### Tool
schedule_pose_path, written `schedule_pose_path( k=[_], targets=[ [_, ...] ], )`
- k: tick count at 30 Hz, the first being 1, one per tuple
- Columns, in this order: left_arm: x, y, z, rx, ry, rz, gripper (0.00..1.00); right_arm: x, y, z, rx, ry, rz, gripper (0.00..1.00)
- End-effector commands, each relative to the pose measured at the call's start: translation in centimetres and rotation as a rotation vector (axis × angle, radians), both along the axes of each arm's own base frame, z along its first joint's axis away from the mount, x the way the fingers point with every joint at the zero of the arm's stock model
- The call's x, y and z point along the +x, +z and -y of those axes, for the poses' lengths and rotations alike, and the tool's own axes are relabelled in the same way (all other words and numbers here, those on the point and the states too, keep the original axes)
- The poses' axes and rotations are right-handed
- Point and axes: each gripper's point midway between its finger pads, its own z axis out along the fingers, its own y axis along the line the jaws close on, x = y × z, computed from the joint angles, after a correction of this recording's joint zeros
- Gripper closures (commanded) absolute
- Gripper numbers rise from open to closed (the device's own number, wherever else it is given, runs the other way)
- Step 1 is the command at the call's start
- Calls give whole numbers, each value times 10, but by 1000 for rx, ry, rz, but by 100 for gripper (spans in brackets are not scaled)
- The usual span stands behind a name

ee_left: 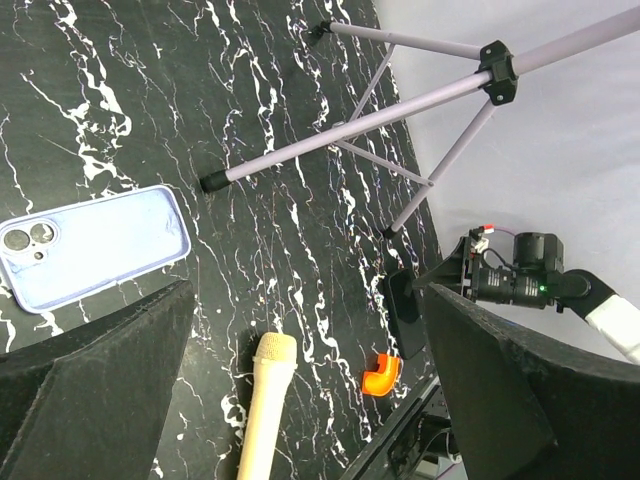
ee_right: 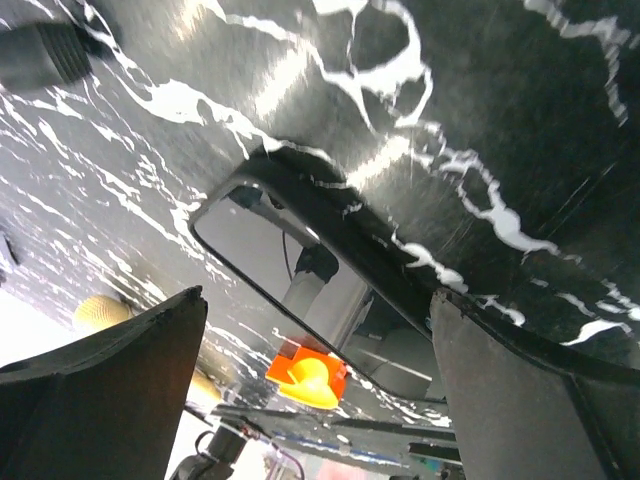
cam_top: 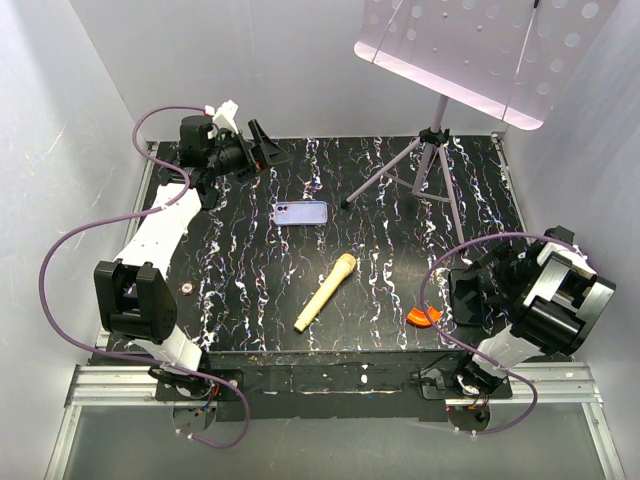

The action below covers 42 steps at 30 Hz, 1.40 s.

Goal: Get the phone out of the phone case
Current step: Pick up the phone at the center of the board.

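Note:
The lavender phone case point(cam_top: 300, 212) lies flat at the table's far middle. In the left wrist view it point(ee_left: 95, 245) shows two round openings at one corner. The phone point(ee_right: 300, 270) is a glossy black slab lying flat on the table, apart from the case and mirroring the arm above it. It also shows in the left wrist view point(ee_left: 405, 310). My right gripper point(cam_top: 462, 290) is open, low over the table, with the phone right in front of its jaws point(ee_right: 318, 300). My left gripper point(cam_top: 268, 148) is open and empty at the far left, raised point(ee_left: 308, 300).
A cream microphone point(cam_top: 325, 292) lies in the middle of the table. An orange curved piece point(cam_top: 422, 318) sits near the front edge beside the right gripper. A tripod music stand point(cam_top: 430, 150) stands at the back right. A small ring point(cam_top: 186, 290) lies at the left.

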Motion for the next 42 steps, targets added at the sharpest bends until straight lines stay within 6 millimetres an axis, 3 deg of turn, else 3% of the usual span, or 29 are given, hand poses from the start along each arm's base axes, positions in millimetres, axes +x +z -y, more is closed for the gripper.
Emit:
schedule_pose_path(
  k=[1,7,15,25,33,38,42],
  targets=[
    [-3,5,0,-26,-20,15,2,-11,9,-31,68,40,-15,2],
    [-2,4,0,-30,-19,16,2,-6,8,-66,107,141,-65,4],
    [0,0,0,-39,-25,5,2,-22,-4,-42,-155,232,-231,2],
    [1,-2,-1,-53,-25,-5,2,-8,0,-61,-171,284,-240,2],
    [1,-3,-2,-54,-23,-4,2,-3,-11,-73,-195,338,-314,2],
    [3,-4,-3,-55,-21,-9,2,-19,-27,-65,-233,338,-424,17],
    [3,-4,-5,-56,-17,-9,2,-24,-35,-65,-233,347,-437,43]
  ],
)
